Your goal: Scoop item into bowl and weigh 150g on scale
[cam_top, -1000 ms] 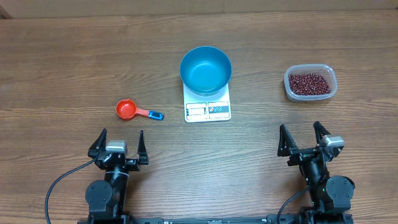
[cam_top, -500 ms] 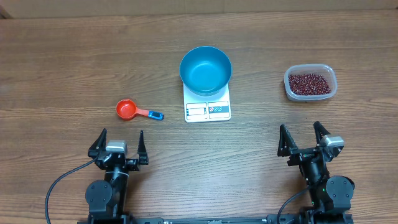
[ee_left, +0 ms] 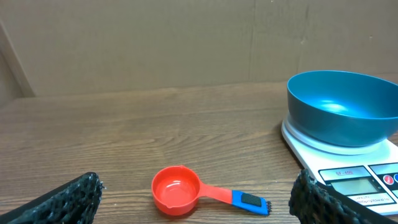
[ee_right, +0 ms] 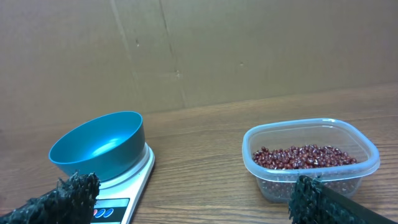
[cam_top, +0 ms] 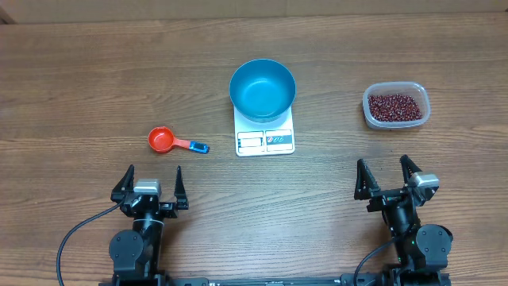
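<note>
Nothing on the desk (cam_top: 79, 79) has moved since a second ago; at most the left arm shows a faint shift at the near edge. A wide wood-grain desk fills the overhead view, its planks running left to right, and plain brown cardboard walls (ee_left: 155, 43) close off the far side in both wrist views.

Two dark arms stand at the near edge, one toward the left corner and one toward the right, each pointing at the far edge with a cable trailing behind. The left claw (cam_top: 154, 170) is spread wide and holds nothing, its textured black fingers (ee_left: 68, 202) showing at the bottom corners of its wrist view. The right claw (cam_top: 382, 163) is likewise spread wide and free of any load, well above the desk.

A deep blue bowl (cam_top: 263, 89) sits at the middle of the desk on the rear part of the white scale (cam_top: 265, 140), overhanging it on both sides, while the display and marked panels face the near edge. A clear plastic tub (cam_top: 369, 111) stands toward the right edge, well apart from the scale, and holds the dark red-brown beans (cam_top: 394, 105) in a shallow layer. A red scoop (cam_top: 162, 140) with a blue handle tip (cam_top: 198, 148) lies flat left of the scale, cup open upward, handle pointing toward the scale.
</note>
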Tool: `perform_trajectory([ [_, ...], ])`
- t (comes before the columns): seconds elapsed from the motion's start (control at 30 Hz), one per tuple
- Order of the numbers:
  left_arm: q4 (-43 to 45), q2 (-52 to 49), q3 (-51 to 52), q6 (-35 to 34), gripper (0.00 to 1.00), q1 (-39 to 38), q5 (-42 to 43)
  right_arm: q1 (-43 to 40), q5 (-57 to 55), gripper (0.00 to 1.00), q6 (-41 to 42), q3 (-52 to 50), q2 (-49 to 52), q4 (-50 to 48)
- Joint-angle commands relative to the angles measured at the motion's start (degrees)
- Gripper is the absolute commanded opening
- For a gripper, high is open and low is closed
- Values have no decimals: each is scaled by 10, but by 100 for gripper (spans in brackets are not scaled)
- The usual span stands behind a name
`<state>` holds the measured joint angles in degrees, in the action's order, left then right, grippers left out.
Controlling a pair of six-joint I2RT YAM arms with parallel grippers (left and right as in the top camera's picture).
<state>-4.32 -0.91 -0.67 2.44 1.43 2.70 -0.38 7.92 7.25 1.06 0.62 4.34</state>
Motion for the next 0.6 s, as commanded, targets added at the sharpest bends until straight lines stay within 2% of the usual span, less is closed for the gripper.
perform_trajectory([
  [0.0, 0, 6, 4, -8, 100, -3, -8, 0, -6, 100, -3, -6, -5, -3],
  [0.33, -2, 6, 2, -32, 100, -3, -13, 0, -6, 100, -3, -6, -5, -3],
  [0.57, -64, 6, -31, -54, 100, -3, -60, 0, -6, 100, -3, -6, -5, -3],
])
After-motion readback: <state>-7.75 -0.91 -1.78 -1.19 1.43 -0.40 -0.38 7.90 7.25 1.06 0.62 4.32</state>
